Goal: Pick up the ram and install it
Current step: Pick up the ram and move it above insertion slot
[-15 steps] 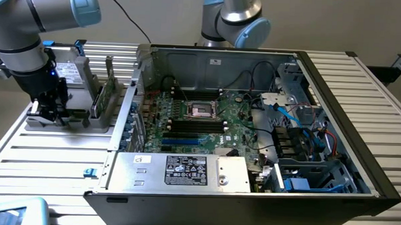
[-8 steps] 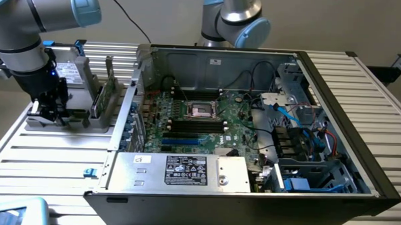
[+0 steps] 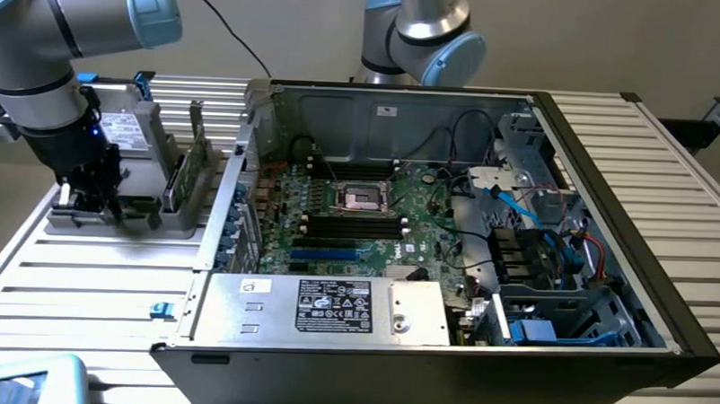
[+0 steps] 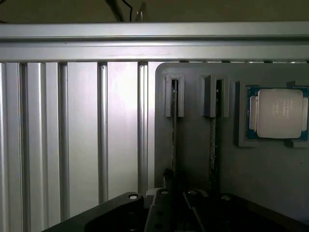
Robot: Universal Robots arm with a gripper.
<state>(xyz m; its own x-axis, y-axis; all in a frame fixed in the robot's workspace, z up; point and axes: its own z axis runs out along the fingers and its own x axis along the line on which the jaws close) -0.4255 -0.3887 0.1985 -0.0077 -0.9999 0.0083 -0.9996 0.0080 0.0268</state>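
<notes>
Exterior view: the tool (image 3: 91, 200) is low over the holder (image 3: 137, 219) on the bench (image 3: 81, 282). Wrist view: the ram (image 4: 174, 140) stands on edge in its slot (image 4: 174, 94), tool astride; clenched or not, I cannot tell. A crooked grip may jam it.

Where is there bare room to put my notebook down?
Free, in the exterior view: the table slats in front of the gray holder, left of the computer case; also a strip right of the case. Crowded: the holder, where the gripper is, and inside the case.
</notes>
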